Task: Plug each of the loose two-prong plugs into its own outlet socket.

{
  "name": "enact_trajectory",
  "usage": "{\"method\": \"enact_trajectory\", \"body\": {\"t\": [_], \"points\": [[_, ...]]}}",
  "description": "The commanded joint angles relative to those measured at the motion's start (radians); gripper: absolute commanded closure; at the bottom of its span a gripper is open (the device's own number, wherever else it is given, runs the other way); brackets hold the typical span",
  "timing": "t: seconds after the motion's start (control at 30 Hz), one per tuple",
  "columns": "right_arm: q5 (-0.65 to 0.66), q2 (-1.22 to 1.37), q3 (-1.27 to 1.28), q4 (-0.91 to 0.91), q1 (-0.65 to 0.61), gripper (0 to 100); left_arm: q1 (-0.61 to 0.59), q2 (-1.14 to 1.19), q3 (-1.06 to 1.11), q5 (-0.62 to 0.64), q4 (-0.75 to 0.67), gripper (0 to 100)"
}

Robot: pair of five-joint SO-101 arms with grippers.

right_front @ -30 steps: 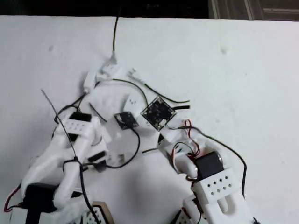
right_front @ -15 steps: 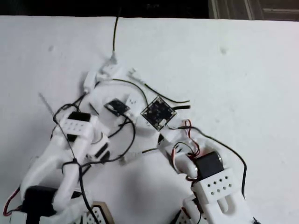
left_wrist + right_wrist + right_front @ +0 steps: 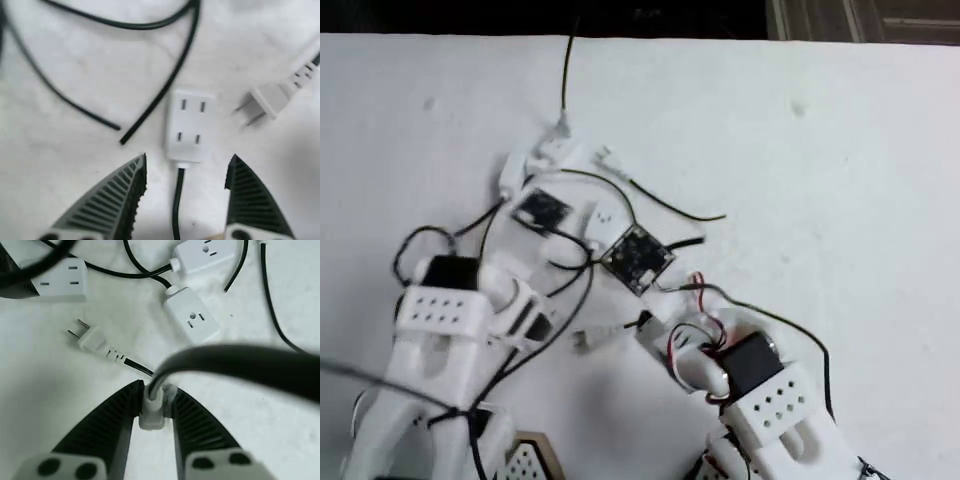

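Note:
My left gripper (image 3: 187, 160) is open just short of a white outlet block (image 3: 191, 125) with two pairs of slots; the block's cord runs back between the jaws. Beside the block lies a loose white two-prong plug (image 3: 265, 102). My right gripper (image 3: 154, 387) is shut on a white plug (image 3: 151, 412) with a thick black cord, low over the table. Ahead of it lie a loose two-prong plug (image 3: 92, 340) and three white outlets (image 3: 192, 317), (image 3: 202, 252), (image 3: 60, 277). From above, the outlets (image 3: 555, 150) cluster at the back left, ahead of both arms.
Loose black cords (image 3: 670, 208) loop over the white table (image 3: 840, 170) around the outlets. Two cut cord ends (image 3: 120, 135) lie near the left gripper. A white plug end (image 3: 583, 338) lies between the two arms. A wooden-edged object (image 3: 535, 455) sits at the front edge.
The left arm has swung its gripper away from the table's front, toward the back-left outlets. The right arm has shifted a little to the left and back toward itself.

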Motion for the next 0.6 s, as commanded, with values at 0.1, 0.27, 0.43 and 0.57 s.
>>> {"method": "enact_trajectory", "body": {"t": [0.1,0.27,0.43,0.57], "points": [[-0.152,0.001,-0.006,-0.090,-0.022,98.2,-0.260,-0.142,-0.018,-0.086,0.009,74],[-0.238,0.001,0.101,-0.344,-0.096,98.1,-0.481,-0.157,0.071,-0.150,-0.103,74],[-0.229,0.002,0.161,-0.516,-0.219,98.1,-0.613,-0.163,0.226,-0.173,-0.281,74],[-0.227,0.013,0.155,-0.596,-0.260,98.2,-0.659,-0.163,0.307,-0.169,-0.370,74]]}}
